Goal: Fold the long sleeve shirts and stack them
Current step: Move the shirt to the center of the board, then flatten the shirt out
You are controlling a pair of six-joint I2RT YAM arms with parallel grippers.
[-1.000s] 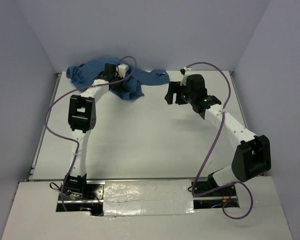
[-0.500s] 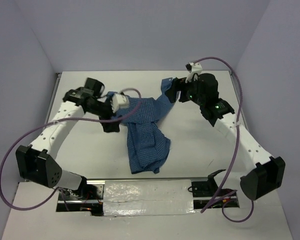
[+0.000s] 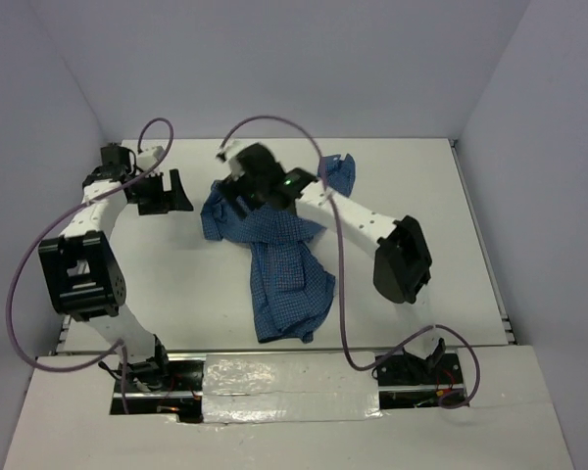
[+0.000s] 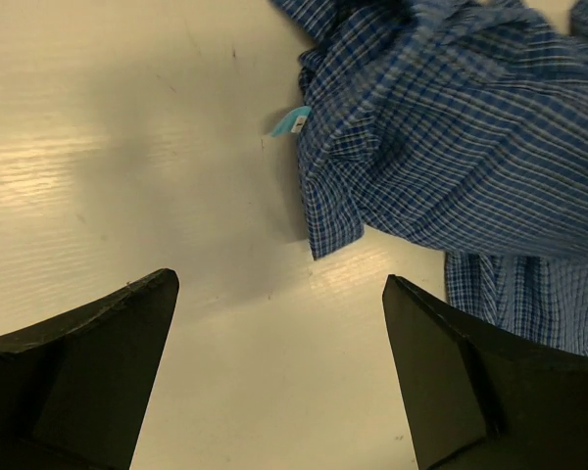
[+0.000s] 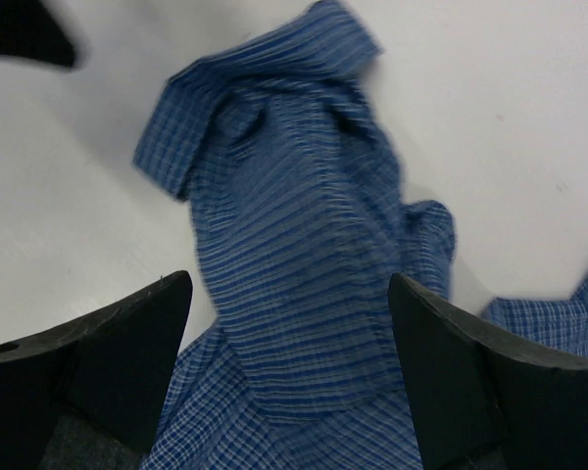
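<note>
On the surface (image 3: 451,245), the shirt (image 3: 289,284) sits crumpled: flattening step, I'd guess. With left end effector (image 4: 279,282) and right end effector (image 5: 289,279) both gaping empty, next is the right one reaching for the shirt's left end.

You've got a white tabletop (image 3: 176,284), boxed in on 3 sides by plain pale-lavender walls (image 3: 304,59). A thin metal rail (image 3: 482,235) runs along its R edge. At the near edge, a strip of crinkly silver tape (image 3: 289,390) lies across a white panel (image 3: 69,421). In the left wrist view the tabletop looks cream w/ a few tiny dark specks.
</note>
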